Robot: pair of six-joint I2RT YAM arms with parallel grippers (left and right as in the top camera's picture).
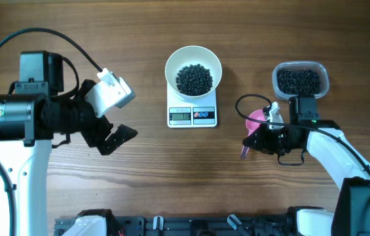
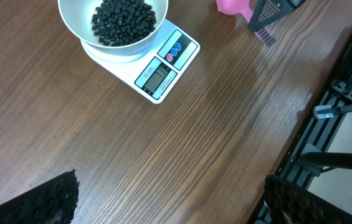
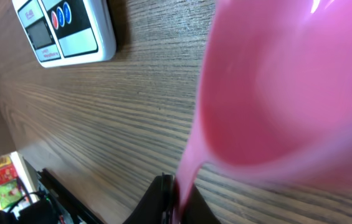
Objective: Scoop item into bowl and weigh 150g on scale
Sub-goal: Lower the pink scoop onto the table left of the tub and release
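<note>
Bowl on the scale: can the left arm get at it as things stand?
Probably yes. The left pincer is open and empty, with only bare table between it and the bowl on the scale. The right pincer, pink scoop in it, sits off on the far side.

Bare table (image 1: 171, 170) ahead of the left gripper (image 1: 124, 113), with scale (image 1: 192, 115) and bowl (image 1: 169, 65) beyond it. The right gripper (image 1: 251, 140) is hemmed in: scoop (image 1: 255, 118) in front, tub (image 1: 325, 78) behind.

A robotics lab bench: a wood-grain surface (image 1: 171, 177) with a left robot arm (image 1: 11, 118) and a right robot arm (image 1: 332, 147) at its sides, black cables (image 1: 40, 30) looping off them, a black rail (image 1: 191, 224) along the near edge.
</note>
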